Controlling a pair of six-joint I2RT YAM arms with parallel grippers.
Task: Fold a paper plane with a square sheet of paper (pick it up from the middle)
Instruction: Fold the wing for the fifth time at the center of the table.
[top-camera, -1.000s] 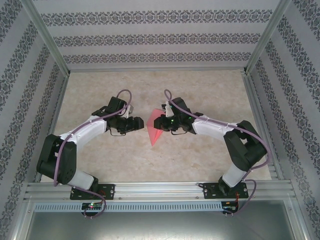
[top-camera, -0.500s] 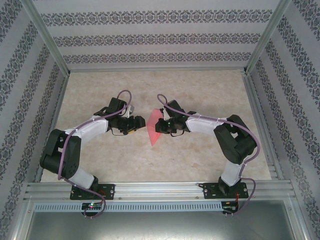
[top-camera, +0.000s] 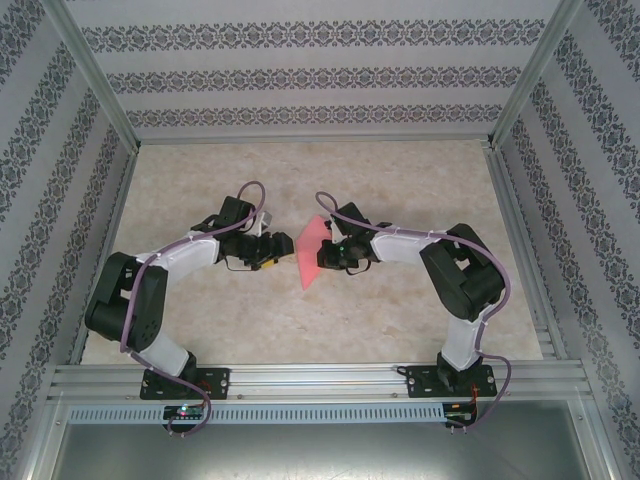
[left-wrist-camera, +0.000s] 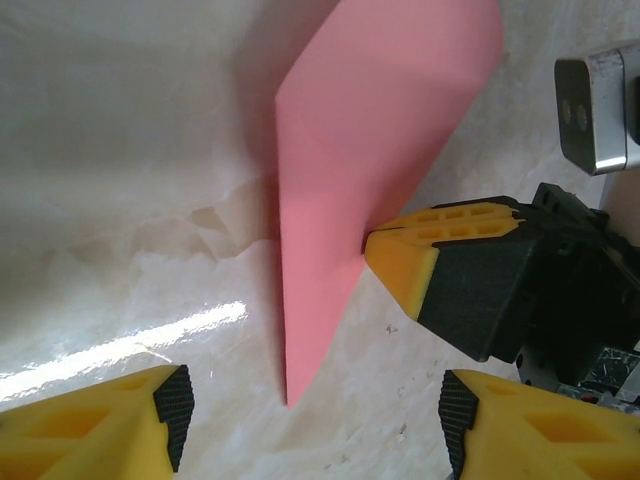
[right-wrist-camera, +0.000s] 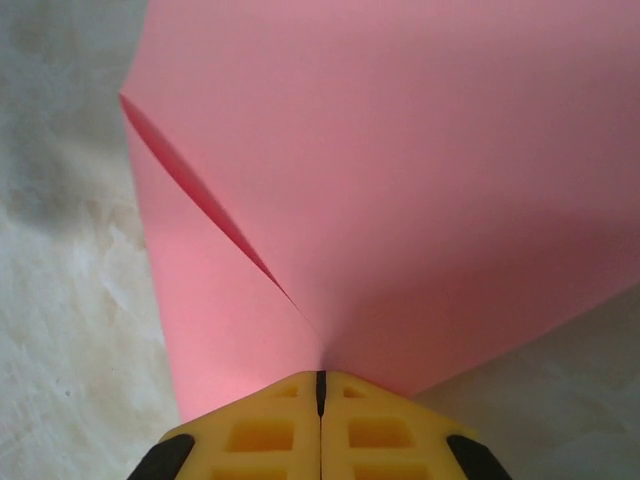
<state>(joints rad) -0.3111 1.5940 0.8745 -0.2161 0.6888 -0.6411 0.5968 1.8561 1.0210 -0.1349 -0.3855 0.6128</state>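
The pink sheet of paper is folded into a narrow pointed shape and lies nearly flat at the middle of the table, its tip toward the near side. My right gripper is shut on its right edge; in the right wrist view the jaws meet on the paper, beside a crease. My left gripper is open just left of the paper and apart from it. From the left wrist, the paper's point lies ahead between the open fingers, and the right gripper pinches it.
The marbled tabletop is walled by patterned panels on three sides, with metal posts at the corners. An aluminium rail carrying both arm bases runs along the near edge. Open tabletop lies behind and in front of the grippers.
The right gripper has closed on the paper and moved down toward the table. The left arm's elbow has swung back while its open gripper stayed beside the paper.
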